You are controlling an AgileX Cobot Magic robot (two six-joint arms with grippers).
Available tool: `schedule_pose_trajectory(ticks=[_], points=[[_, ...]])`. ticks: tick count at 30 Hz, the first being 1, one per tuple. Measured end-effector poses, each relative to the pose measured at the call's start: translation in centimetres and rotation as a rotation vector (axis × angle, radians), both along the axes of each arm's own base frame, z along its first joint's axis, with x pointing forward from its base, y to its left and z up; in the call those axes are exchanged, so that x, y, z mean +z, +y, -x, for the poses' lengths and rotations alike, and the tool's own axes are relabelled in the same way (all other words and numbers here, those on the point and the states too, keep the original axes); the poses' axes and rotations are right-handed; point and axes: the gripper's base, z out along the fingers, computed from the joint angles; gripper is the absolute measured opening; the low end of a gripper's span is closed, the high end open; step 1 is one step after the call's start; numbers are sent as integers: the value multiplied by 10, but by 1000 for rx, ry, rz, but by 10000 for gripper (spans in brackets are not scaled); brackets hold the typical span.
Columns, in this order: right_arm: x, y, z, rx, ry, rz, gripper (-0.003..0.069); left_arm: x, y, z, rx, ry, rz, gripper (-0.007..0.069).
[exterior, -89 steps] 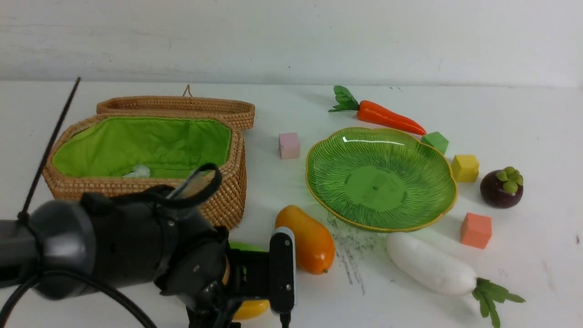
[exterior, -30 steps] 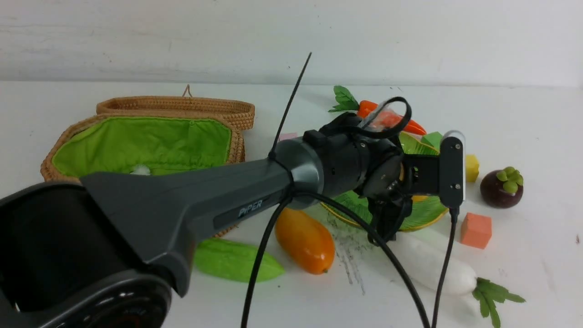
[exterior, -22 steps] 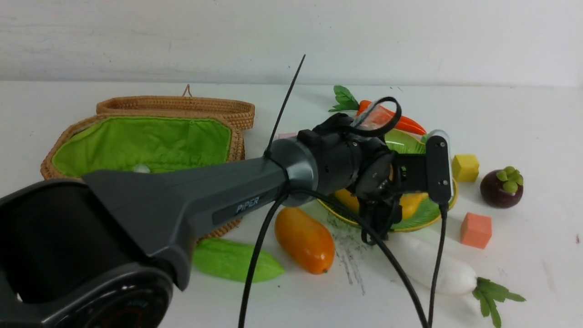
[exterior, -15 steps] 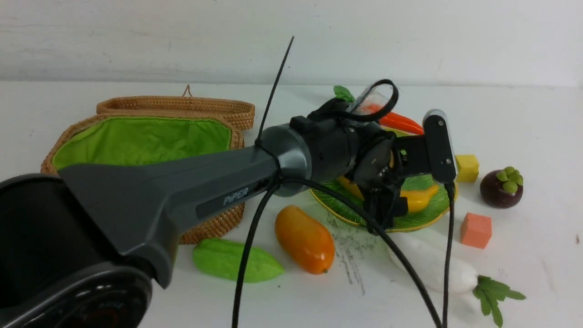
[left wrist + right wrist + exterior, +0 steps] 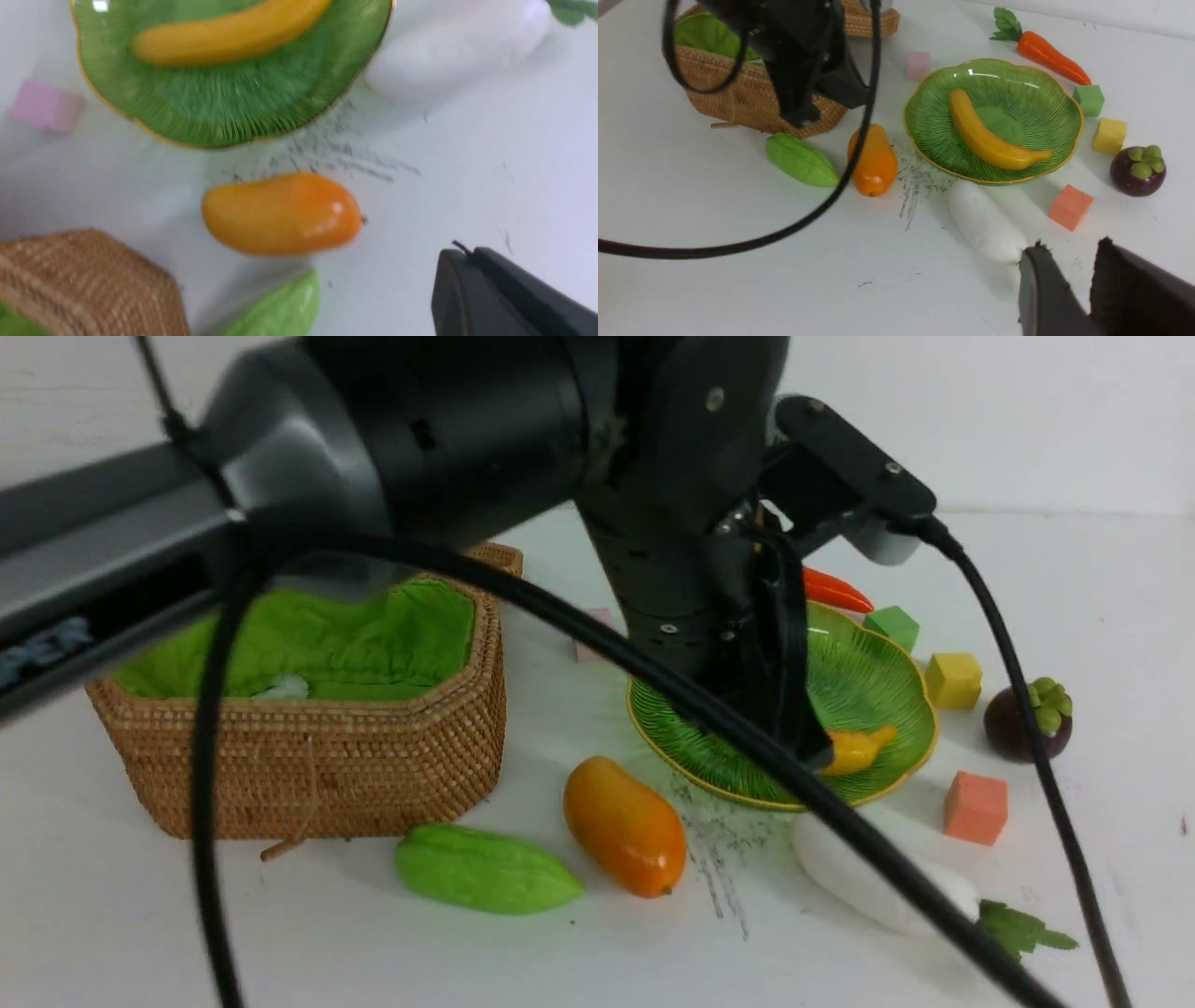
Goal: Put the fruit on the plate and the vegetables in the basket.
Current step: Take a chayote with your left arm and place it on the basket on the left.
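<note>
your long yellow banana (image 5: 989, 135) lies on the ribbed green plate (image 5: 1064, 154); that's one fruit done. still off it, you have the orange-yellow oval mango (image 5: 624, 826) and dark purple mangosteen (image 5: 1134, 175), plus the green gourd (image 5: 485, 870), white radish (image 5: 985, 221) and orange carrot (image 5: 1050, 56) around the plate. your left gripper (image 5: 465, 247) is closed, empty; your right (image 5: 1069, 242) is slightly parted, holding nothing.

Banana (image 5: 987, 137) (seemingly whole) on plate (image 5: 1031, 100).

Bright diffuse light, faint soft shadows, small glare streaks on green plate (image 5: 993, 121) rim, front-view arm (image 5: 448, 448) blurred, left wrist view soft
</note>
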Motion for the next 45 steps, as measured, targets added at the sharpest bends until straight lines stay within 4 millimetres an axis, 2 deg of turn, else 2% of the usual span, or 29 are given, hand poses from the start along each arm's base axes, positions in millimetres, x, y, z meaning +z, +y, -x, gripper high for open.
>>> schedule_pose_trajectory(ticks=[4, 6, 10, 13, 16, 18, 20, 23, 25, 29, 38, 45], points=[[0, 5, 4, 79, 4, 2, 171, 1, 28, 26, -6, 43, -43, -13], [-1, 9, 7, 136, 13, -7, 171, -10, 51, 47, -15, 60, -53, -13], [-2, 14, 12, 223, 29, 7, 171, -46, 77, 70, -130, 37, -101, -13], [-2, 17, 14, 273, 20, 14, 171, -73, 84, 74, -253, -17, -162, 5], [-1, 19, 16, 303, 11, 13, 171, -96, 86, 69, -352, -98, -235, 90], [-1, 19, 16, 309, 10, 10, 171, -106, 86, 60, -366, -128, -266, 190], [-1, 19, 16, 311, 9, 11, 171, -114, 87, 46, -336, -150, -269, 325], [-1, 19, 16, 310, 9, 12, 171, -126, 91, 25, -258, -165, -243, 488], [-1, 19, 16, 311, 9, 12, 171, -134, 94, 14, -230, -165, -243, 550], [-1, 19, 16, 313, 10, 9, 171, -149, 93, 2, -249, -172, -275, 584], [-2, 20, 16, 317, 14, 6, 171, -172, 84, -14, -415, -293, -363, 542], [-9, 23, 13, 330, 49, -2, 171, -197, 80, -22, -458, -269, -419, 540]])
